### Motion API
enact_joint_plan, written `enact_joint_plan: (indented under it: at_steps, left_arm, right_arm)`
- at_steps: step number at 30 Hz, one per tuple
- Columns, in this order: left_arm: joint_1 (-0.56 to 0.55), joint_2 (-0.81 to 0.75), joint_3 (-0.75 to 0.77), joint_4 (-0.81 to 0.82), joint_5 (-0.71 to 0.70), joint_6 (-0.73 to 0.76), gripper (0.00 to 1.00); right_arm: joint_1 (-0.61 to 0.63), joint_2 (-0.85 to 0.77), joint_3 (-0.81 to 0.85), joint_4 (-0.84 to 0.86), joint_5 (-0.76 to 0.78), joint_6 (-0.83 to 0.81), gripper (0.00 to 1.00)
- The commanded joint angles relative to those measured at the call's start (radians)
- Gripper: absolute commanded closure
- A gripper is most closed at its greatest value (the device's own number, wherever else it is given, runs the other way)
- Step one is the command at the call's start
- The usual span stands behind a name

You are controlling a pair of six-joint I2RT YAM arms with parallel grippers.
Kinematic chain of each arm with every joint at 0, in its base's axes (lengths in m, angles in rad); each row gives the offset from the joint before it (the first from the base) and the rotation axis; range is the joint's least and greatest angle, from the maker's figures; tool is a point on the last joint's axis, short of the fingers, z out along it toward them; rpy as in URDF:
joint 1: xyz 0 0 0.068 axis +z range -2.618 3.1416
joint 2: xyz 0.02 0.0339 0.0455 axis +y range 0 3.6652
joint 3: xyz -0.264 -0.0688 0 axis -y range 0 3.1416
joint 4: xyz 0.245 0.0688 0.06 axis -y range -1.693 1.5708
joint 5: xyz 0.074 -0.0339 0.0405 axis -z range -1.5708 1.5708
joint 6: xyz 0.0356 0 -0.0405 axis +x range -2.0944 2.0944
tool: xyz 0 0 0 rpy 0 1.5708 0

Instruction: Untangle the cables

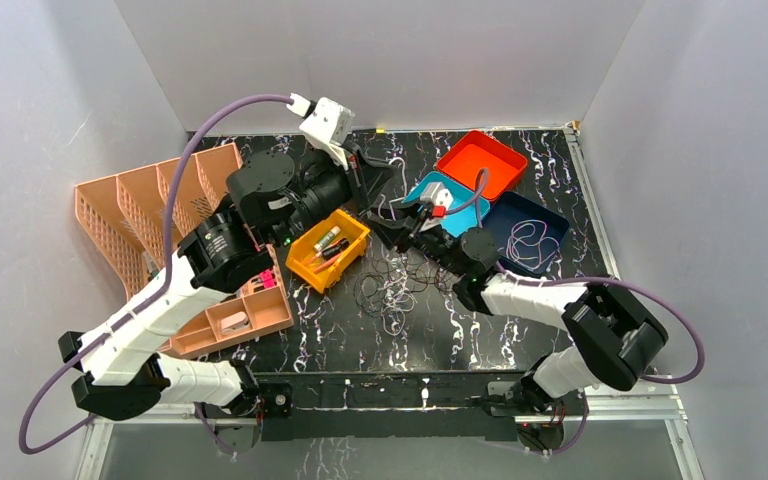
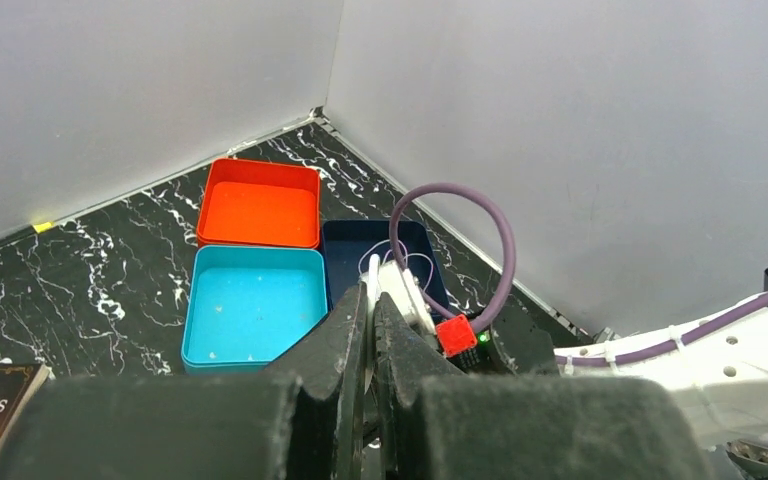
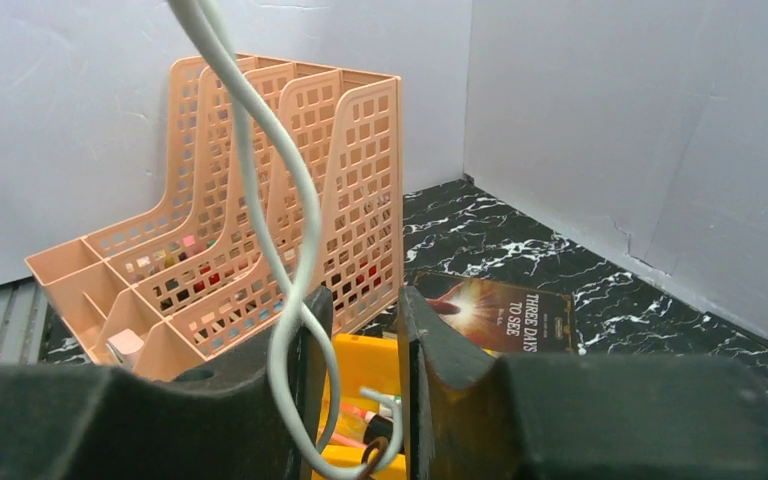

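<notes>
Left gripper (image 2: 370, 290) is clenched, its two black fingers pressed together in the lower middle of its wrist view. A thin pale line shows in the seam, so it grips the pale grey-white cable (image 3: 288, 350). Right gripper (image 3: 365, 300) stands released, its black jaws apart at the bottom centre of its own view, and the gap is wider than the strand.

That cable drops from the top left of the right wrist view as two twisting strands. It crosses the inner edge of the left-hand jaw and runs down through the gap toward the bottom edge. Behind it, a peach perforated plastic file rack (image 3: 360, 180) fills the left half. A yellow plastic bin (image 3: 372, 362) shows low between the jaws, and a dark book (image 3: 505, 315) lies flat at centre right.

From above, the dark thread-like cables (image 1: 390, 285) lie in small curly loops on the black white-veined table (image 1: 460, 330). They sit mid-frame, just right of the yellow bin and below the right gripper. At upper right three trays sit close together: an orange tray (image 1: 480, 160), a teal tray (image 2: 250, 305) and a navy tray (image 1: 552, 225), which holds another pale wire loop (image 1: 528, 240).
</notes>
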Motion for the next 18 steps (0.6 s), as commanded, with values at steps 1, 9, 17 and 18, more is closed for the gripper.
enact_joint_plan:
  at_steps: [1, 9, 17, 18]
  left_arm:
    - [0.000, 0.001, 0.070, 0.037, -0.001, 0.031, 1.00]
    - [-0.001, 0.033, 0.170, 0.045, -0.009, 0.082, 1.00]
    - [0.000, 0.078, 0.267, 0.038, -0.011, 0.136, 1.00]
    - [0.000, 0.084, 0.280, 0.036, -0.012, 0.146, 1.00]
  right_arm:
    - [0.005, 0.011, -0.018, 0.088, 0.014, 0.042, 0.65]
    - [0.015, 0.049, -0.120, 0.119, 0.021, 0.077, 0.66]
    - [0.022, 0.074, -0.203, 0.134, 0.034, 0.097, 0.66]
    - [0.022, 0.077, -0.213, 0.135, 0.034, 0.100, 0.66]
